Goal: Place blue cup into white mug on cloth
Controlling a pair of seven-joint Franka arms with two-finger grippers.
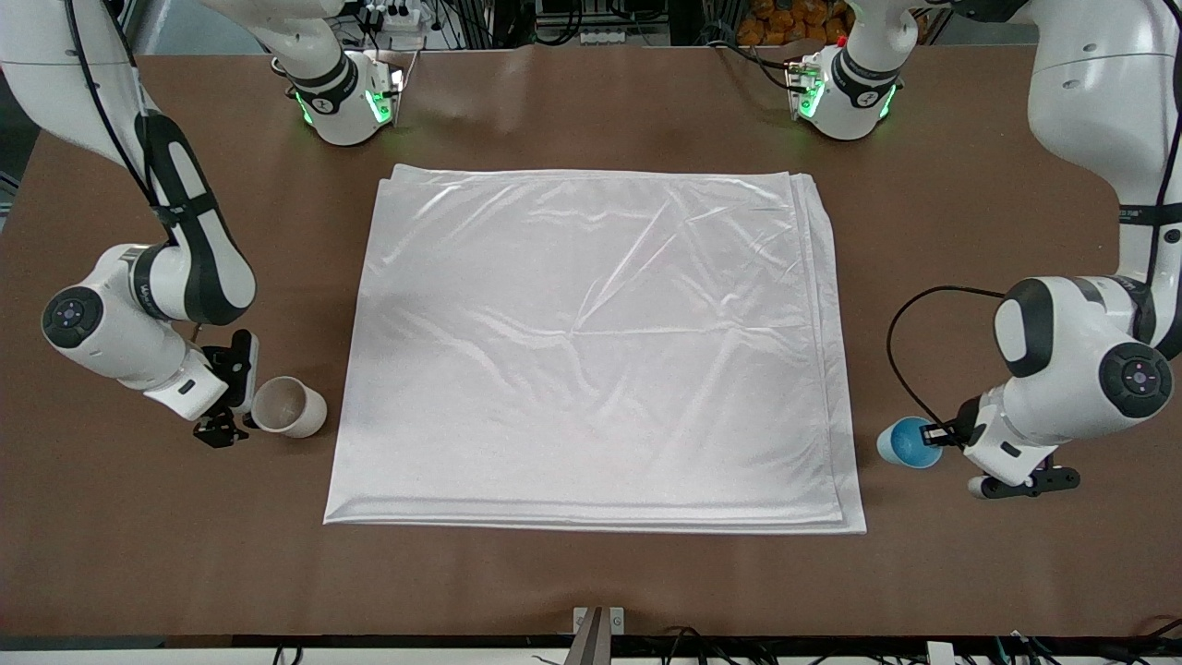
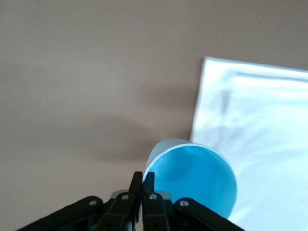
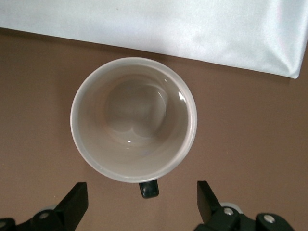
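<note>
two grippers at work — left gripper pinching the blue cup by its rim near the left arm's table edge, right gripper spread around the white mug's handle off the cloth — close squarely first.

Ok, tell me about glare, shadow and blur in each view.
Front view: sharp, with shiny streaks across the cloth. Left wrist view: the cloth glares bluish white, the blue cup casts a soft shadow on the table, and the background looks blurred. Right wrist view: small highlights inside the white mug.
</note>
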